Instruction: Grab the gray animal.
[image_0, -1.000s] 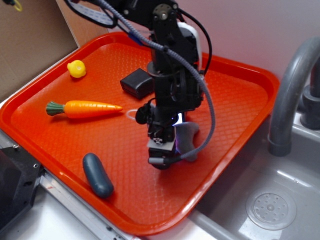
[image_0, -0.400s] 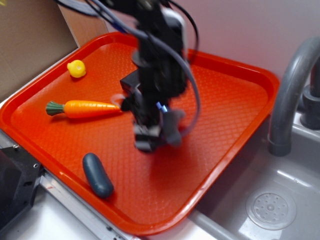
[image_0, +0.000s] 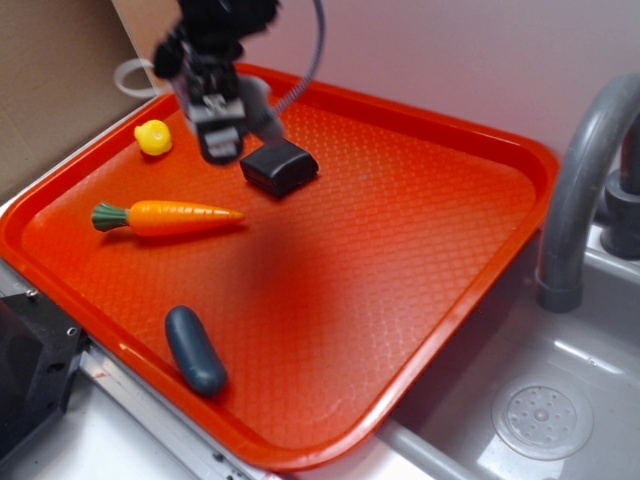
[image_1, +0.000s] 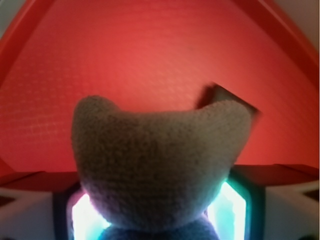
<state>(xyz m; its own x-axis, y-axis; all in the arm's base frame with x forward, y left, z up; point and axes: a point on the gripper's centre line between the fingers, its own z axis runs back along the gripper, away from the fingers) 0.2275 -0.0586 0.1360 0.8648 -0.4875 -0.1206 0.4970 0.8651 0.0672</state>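
Note:
My gripper (image_0: 222, 125) hangs in the air above the far left part of the orange tray (image_0: 420, 190), shut on the gray animal (image_0: 262, 112). The plush sticks out to the right of the jaws, and its white string loop (image_0: 130, 77) trails to the left. In the wrist view the gray animal (image_1: 160, 165) fills the space between the glowing pads, with the tray far below.
A black block (image_0: 279, 166) lies on the tray just below and right of the gripper and shows in the wrist view (image_1: 227, 97). A yellow lemon (image_0: 153, 137), a carrot (image_0: 165, 216) and a dark blue-gray pill (image_0: 195, 349) lie on the tray. A sink faucet (image_0: 585, 170) stands at right.
The gripper has risen off the tray and moved to the far left with the gray animal held in it. The other objects have not moved.

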